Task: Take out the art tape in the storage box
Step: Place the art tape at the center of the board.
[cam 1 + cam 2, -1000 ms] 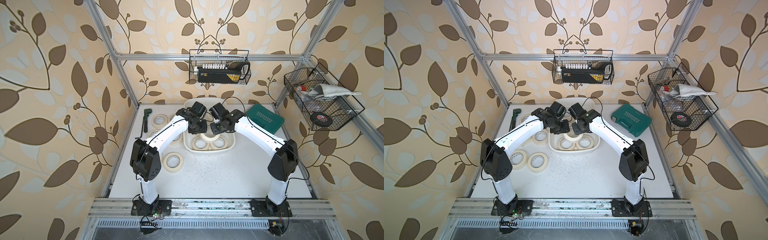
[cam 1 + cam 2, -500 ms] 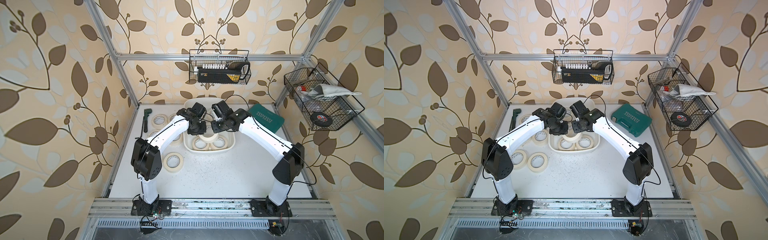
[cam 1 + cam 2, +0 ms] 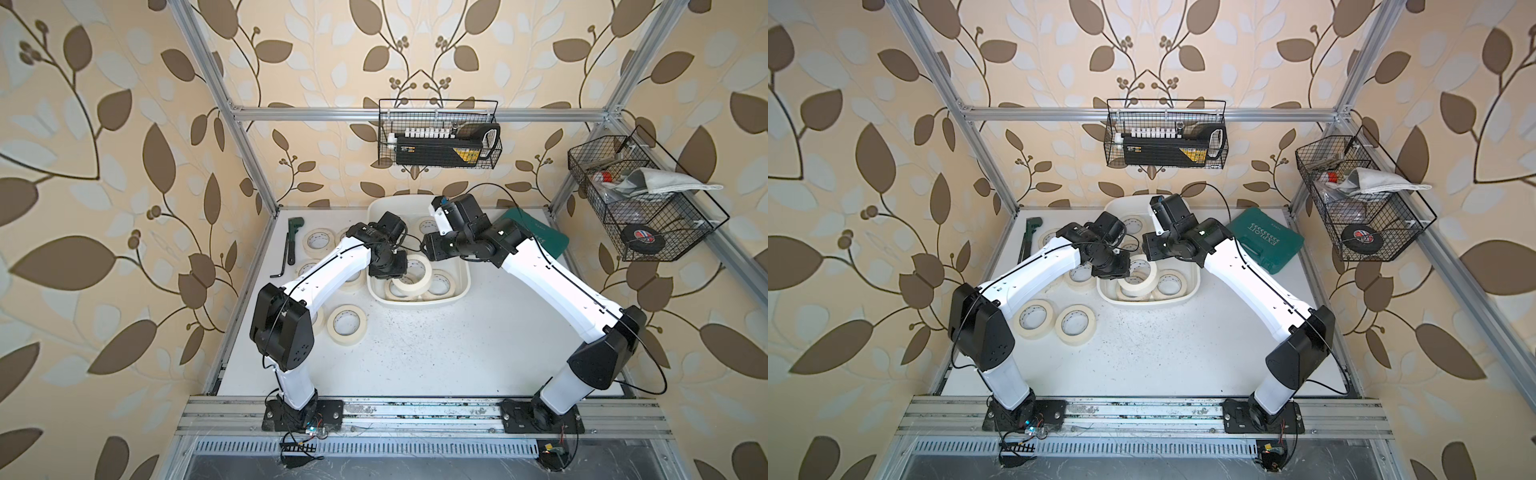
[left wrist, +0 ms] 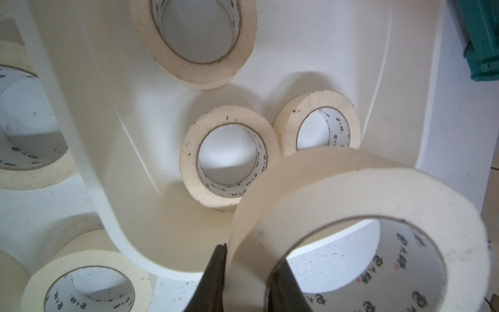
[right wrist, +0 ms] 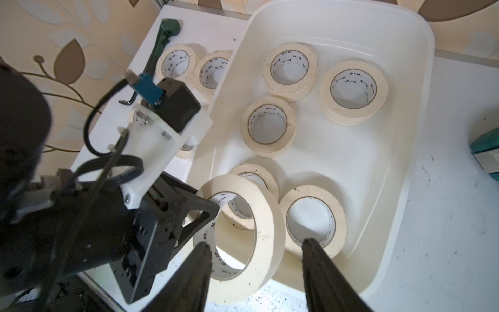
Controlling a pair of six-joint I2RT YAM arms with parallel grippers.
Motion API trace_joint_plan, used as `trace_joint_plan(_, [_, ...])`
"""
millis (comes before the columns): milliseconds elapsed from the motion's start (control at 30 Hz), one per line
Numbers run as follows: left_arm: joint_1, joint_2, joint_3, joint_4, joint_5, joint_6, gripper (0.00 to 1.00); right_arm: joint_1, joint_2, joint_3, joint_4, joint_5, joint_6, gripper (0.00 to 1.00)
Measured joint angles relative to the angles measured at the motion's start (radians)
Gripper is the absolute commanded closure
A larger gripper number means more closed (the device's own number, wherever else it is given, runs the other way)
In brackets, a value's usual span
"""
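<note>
The storage box (image 3: 464,286) (image 3: 1194,286) is a white tub at the table's back middle, with several cream art tape rolls (image 5: 380,89) lying flat in it. One roll (image 3: 415,279) (image 4: 351,205) (image 5: 272,224) hangs tilted on edge over the box's near end. My left gripper (image 4: 249,259) (image 5: 205,213) is shut on its wall, one finger outside, one inside the core. My right gripper (image 5: 255,244) stands open just beside that roll, its fingers (image 5: 310,251) apart on either side and touching nothing. More rolls (image 3: 360,330) (image 3: 1088,328) lie on the table left of the box.
A teal tool case (image 3: 1266,241) lies right of the box. A green wrench (image 3: 294,226) and a hex key lie at the far left. Black wire baskets hang on the back wall (image 3: 438,141) and the right side (image 3: 640,199), the latter holding a black tape roll (image 3: 642,239).
My right gripper opened and let go of the roll while my left gripper shut on it. The right arm drew back a little; the roll now hangs from the left gripper alone.
</note>
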Motion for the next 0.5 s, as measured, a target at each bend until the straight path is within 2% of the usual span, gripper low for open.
trace_joint_plan(267, [-0.078,-0.167,-0.188,0.028,0.012,0.037,0.99,-0.072,-0.063,-0.041,0.034,-0.042,0.019,0.43])
trace_joint_plan(500, [-0.177,-0.200,-0.303,0.062,0.015,0.061,1.00,-0.103,-0.063,-0.073,0.040,-0.069,0.032,0.43])
